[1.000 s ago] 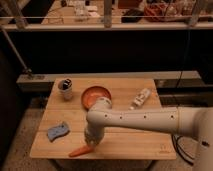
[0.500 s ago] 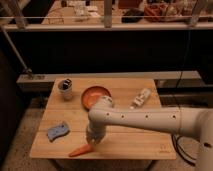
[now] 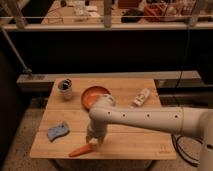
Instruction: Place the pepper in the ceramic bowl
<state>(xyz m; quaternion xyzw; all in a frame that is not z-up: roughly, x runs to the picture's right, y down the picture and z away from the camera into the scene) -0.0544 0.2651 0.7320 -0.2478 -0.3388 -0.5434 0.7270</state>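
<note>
The slim, tapered orange-red pepper [image 3: 81, 150] lies flat near the front edge of the pale wooden tabletop [image 3: 130, 144], well apart from the round orange-terracotta ceramic bowl [image 3: 95, 96] further back. I judge it light, fairly stiff, smooth-skinned and apt to roll, so the thicker end is the place to take hold. My claw [image 3: 93, 142] is down right at that end; whether it is open, closed or gripping, I cannot tell.

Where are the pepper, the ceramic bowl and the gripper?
pepper [image 3: 80, 150]: camera view, middle of its body.
ceramic bowl [image 3: 84, 96]: camera view, its left rim.
gripper [image 3: 93, 142]: camera view, its tip, at the pepper's right end.
</note>
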